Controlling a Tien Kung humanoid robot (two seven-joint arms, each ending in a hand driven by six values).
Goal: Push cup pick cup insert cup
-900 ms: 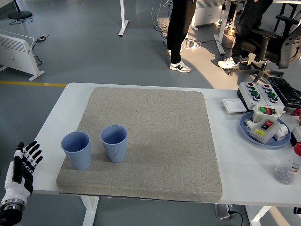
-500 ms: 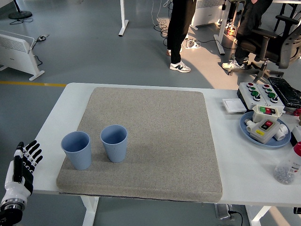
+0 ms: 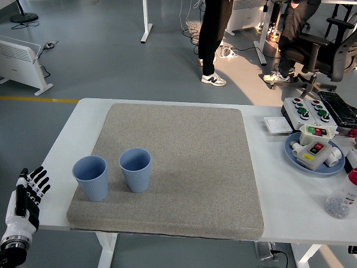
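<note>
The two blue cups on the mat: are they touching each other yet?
Apart. The head view shows a strip of grey mat between the left cup and the right cup.

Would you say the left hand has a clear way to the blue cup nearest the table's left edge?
Probably yes. The left hand hangs with fingers spread off the table's left side, and nothing stands between it and the left blue cup, which sits upright on the grey mat, apart from the other blue cup.

Two blue cups [image 3: 114,176] upright on grey mat [image 3: 184,167], left hand [image 3: 23,204] open beside table
</note>
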